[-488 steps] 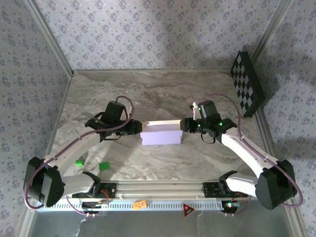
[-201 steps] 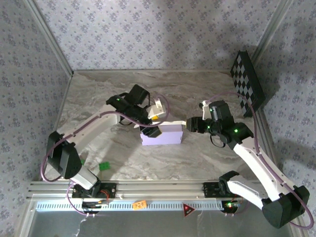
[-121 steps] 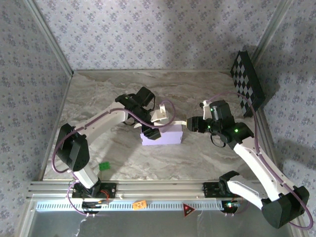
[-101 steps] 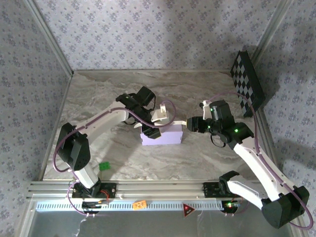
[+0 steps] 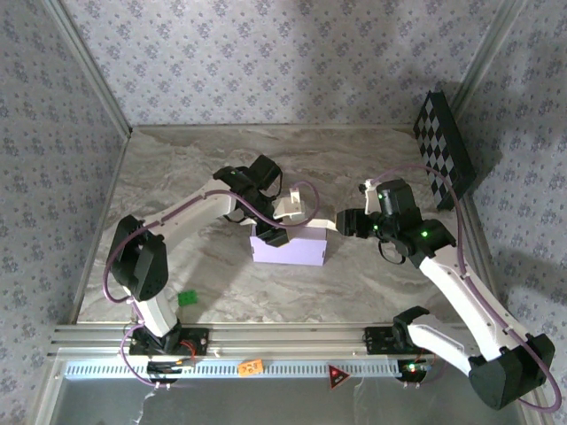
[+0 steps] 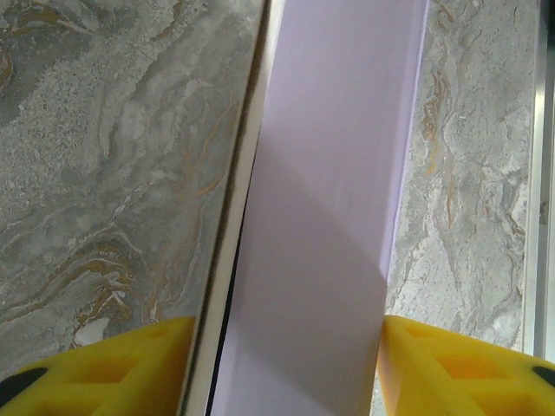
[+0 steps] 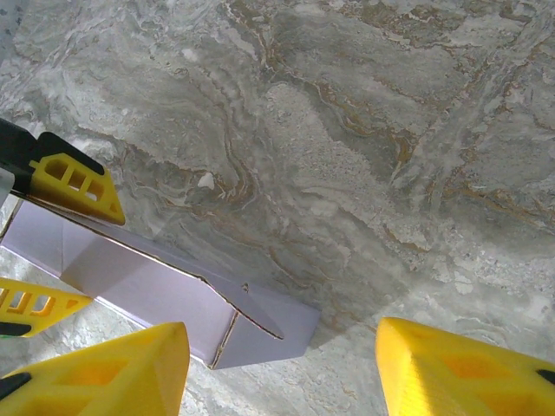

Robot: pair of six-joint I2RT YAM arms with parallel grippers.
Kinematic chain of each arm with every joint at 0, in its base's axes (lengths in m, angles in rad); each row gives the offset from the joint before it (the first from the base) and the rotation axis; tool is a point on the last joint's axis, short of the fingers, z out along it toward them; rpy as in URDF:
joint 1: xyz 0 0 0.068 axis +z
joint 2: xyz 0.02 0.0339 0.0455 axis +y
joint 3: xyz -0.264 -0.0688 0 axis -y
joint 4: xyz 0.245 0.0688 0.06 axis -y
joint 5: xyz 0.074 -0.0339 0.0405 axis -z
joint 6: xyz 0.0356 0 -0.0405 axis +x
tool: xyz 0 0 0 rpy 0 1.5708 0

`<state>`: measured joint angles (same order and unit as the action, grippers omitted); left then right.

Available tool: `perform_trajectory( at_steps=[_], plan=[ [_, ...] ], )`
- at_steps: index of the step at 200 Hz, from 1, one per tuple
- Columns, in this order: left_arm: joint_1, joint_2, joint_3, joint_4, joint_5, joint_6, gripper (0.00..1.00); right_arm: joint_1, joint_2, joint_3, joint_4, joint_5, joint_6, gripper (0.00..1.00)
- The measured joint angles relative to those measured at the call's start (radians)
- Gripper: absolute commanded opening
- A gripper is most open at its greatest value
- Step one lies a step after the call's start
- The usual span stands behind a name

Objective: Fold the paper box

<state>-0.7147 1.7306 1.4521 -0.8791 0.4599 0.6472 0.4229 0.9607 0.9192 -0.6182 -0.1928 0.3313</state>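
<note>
The paper box (image 5: 297,250) sits near the middle of the marble-patterned table (image 5: 177,177), a shallow lavender rectangle lying lengthwise from left to right, with thin cream edges showing along its rim. The left arm reaches across from its base and hangs its gripper, the left gripper (image 5: 273,234), over the box's left end. Seen from that wrist, the yellow fingers (image 6: 95,364) straddle the box across its width, one right against the cream-edged wall and the other right against the lavender wall opposite. Both look to be touching card, but I cannot tell whether they are truly squeezing it or only resting beside it. The right gripper (image 5: 342,223) hovers just off the box's right end, its fingers (image 7: 468,364) spread wide and released, holding nothing, with bare table and the nearest corner of the box showing between them. A black-and-white checkerboard panel (image 5: 443,146) leans against the right wall, well apart from the box, and a small green piece (image 5: 187,298) lies on the table near the left arm's base.
</note>
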Motion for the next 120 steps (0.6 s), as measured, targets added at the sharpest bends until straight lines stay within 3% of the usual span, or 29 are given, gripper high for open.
perform_trajectory(
  at_steps=[120],
  plan=[
    [-0.001,-0.001,0.017,-0.04,0.0,0.033,0.76,0.0,0.0,0.009,-0.005,0.003,-0.007,0.6]
  ],
)
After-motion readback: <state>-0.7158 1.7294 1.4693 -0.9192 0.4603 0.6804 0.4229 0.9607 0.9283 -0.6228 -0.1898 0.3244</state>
